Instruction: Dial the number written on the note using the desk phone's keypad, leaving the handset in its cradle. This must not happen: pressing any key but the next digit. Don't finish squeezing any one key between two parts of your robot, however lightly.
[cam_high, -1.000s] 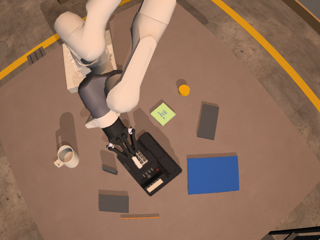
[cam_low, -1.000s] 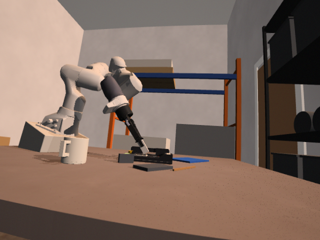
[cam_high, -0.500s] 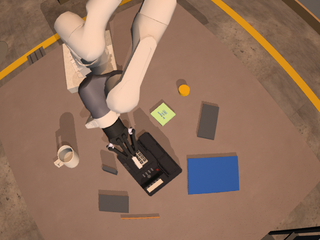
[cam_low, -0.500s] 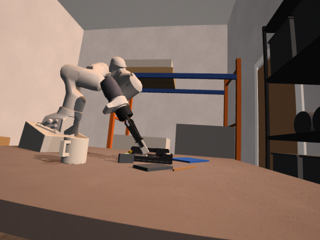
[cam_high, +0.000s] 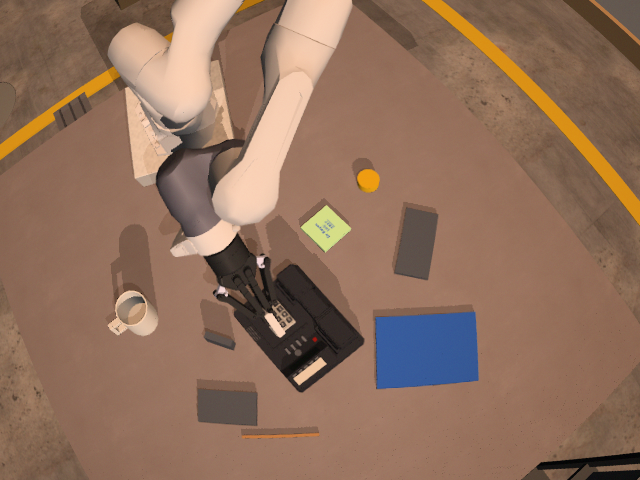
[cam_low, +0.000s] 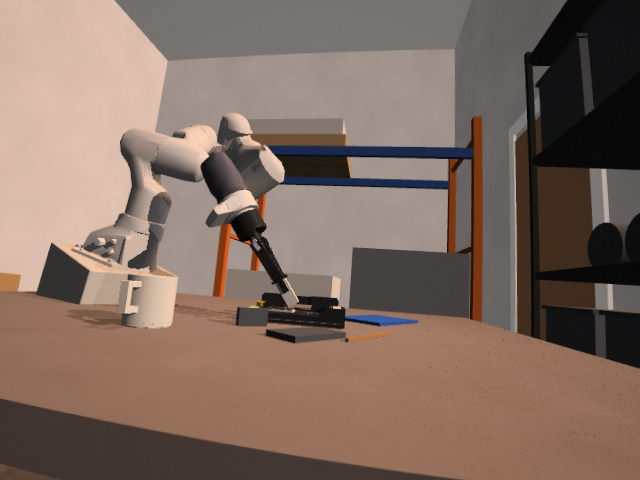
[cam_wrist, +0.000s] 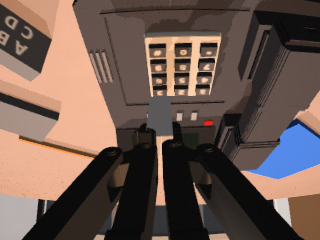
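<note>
The black desk phone (cam_high: 302, 330) lies on the brown table, its handset (cam_high: 315, 304) in the cradle on the right side. Its cream keypad (cam_high: 284, 314) shows in the wrist view (cam_wrist: 182, 64). My gripper (cam_high: 275, 325) is shut and empty, tilted down, with its pale fingertips over the keypad's edge nearest the phone's display (cam_high: 309, 370). In the wrist view the fingertips (cam_wrist: 160, 116) sit just below the bottom key row. From the side view the tips (cam_low: 291, 298) reach down to the phone (cam_low: 305, 312). The green note (cam_high: 325, 227) lies beyond the phone; its writing is too small to read.
A cream mug (cam_high: 135, 312) stands left of the phone. A small grey block (cam_high: 219, 338) lies beside the phone's left edge. A blue pad (cam_high: 425, 349), two dark grey slabs (cam_high: 416, 242) (cam_high: 226, 406), an orange cylinder (cam_high: 368, 180) and a pencil (cam_high: 279, 436) lie around.
</note>
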